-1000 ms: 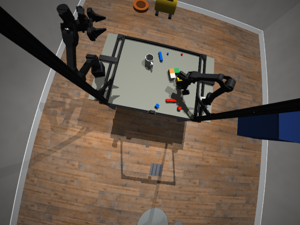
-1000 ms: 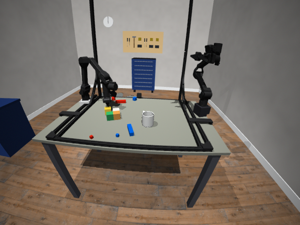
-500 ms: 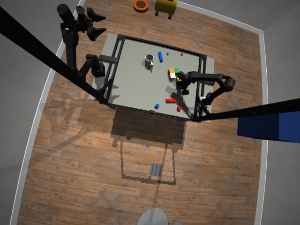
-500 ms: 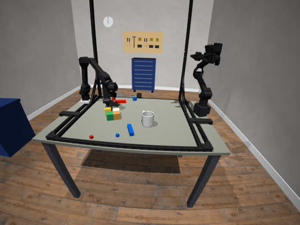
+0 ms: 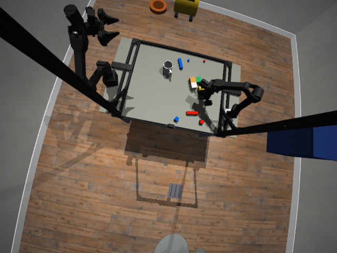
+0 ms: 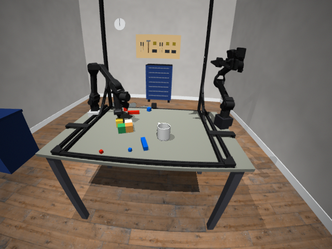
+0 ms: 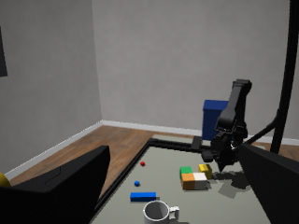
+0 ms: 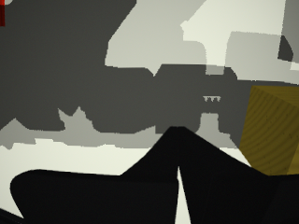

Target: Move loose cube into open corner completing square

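Observation:
Orange, green and white cubes form an L on the table. The yellow cube sits in the fourth corner beside the white and green ones; I cannot tell whether its faces are flush. In the exterior view the yellow cube lies behind the green one. My right gripper is shut and empty, low over the table just beside the yellow cube; its closed fingertips hold nothing. My left gripper is open and empty, raised high off the table's far side.
A white mug and a blue bar stand toward the left arm's side. A red bar, a blue cube and a small red cube lie near the right arm. A black frame rims the table.

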You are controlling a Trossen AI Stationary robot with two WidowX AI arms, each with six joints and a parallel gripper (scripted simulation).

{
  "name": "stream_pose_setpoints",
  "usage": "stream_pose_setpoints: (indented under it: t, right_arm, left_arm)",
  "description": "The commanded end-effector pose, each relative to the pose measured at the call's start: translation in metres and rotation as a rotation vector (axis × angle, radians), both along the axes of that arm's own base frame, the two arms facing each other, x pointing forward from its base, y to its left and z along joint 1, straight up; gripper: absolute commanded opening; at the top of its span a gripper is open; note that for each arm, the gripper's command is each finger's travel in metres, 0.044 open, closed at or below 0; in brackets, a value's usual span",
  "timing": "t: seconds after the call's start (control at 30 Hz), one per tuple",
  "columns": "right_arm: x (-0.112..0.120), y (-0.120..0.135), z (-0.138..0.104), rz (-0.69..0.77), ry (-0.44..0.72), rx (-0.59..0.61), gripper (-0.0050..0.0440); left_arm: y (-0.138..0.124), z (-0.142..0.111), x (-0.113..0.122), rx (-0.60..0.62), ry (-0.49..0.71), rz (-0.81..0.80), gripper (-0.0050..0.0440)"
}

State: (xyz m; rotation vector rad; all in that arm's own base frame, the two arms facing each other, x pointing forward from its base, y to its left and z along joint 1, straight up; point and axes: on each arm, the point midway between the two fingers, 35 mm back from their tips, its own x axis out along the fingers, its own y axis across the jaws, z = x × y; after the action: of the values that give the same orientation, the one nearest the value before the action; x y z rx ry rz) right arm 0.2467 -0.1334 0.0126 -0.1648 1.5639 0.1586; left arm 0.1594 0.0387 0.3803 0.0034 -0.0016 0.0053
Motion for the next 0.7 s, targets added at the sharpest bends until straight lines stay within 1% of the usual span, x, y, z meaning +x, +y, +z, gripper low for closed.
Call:
stream_pose_setpoints:
  t: [0.0,0.67]
  right_arm:
    - [0.001,-0.002,0.0,0.004,0.001,0.004,0.0]
    - [0.003,-0.013,0.0,0.004,0.001,0.004,0.0]
  left_arm:
    - [-0.001,0.0,0.0,-0.004,0.0,-0.005,0.04]
    - [-0.001,0.0,0.0,-0.004,0.0,-0.005,0.04]
